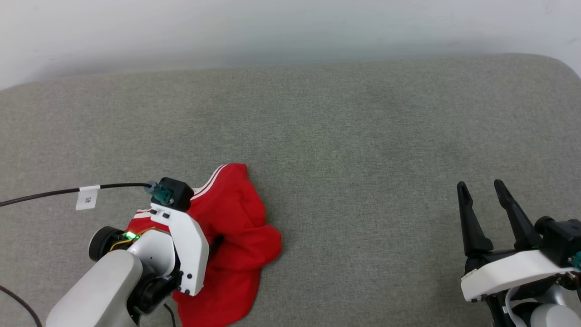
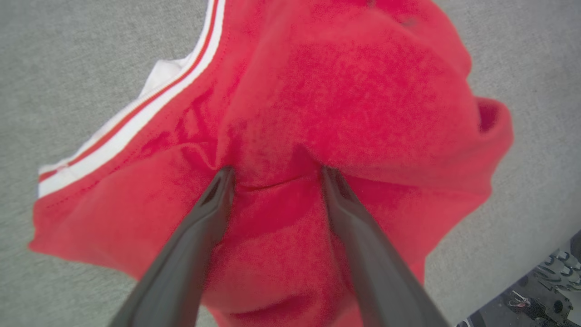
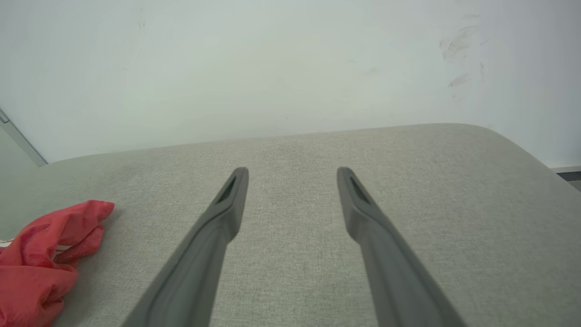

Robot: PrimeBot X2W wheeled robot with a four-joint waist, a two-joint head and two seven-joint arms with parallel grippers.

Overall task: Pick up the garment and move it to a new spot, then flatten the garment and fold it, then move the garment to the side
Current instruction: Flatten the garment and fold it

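On a grey fabric surface (image 1: 363,136), at the lower left of the head view: the shirt (image 1: 236,227), bunched in a loose red heap, with a white-and-red striped seam (image 1: 209,180) along its far left edge. Directly above it, pointing down into the cloth, the left pincer (image 2: 274,175), mostly hidden in the head view under its own white wrist housing. Seen through the left wrist view as open, with both dark fingers (image 2: 213,204) spread and their tips pressed against the shirt (image 2: 354,91), a low ridge of red cloth between them and nothing clamped. To the left in that same view, the seam (image 2: 136,118), with a patch of white sleeve beyond it. Off to the lower right of the head view, well apart from the heap, the right pincer (image 1: 481,188), open and empty, fingers pointing away over bare fabric. From the right wrist view, again wide apart (image 3: 292,172), with the shirt (image 3: 36,263) far off at the lower left edge and a pale wall (image 3: 272,68) behind the surface's far edge. Also trailing in from the left of the head view to the left wrist: a black cable (image 1: 50,194) with a white tag (image 1: 87,198).
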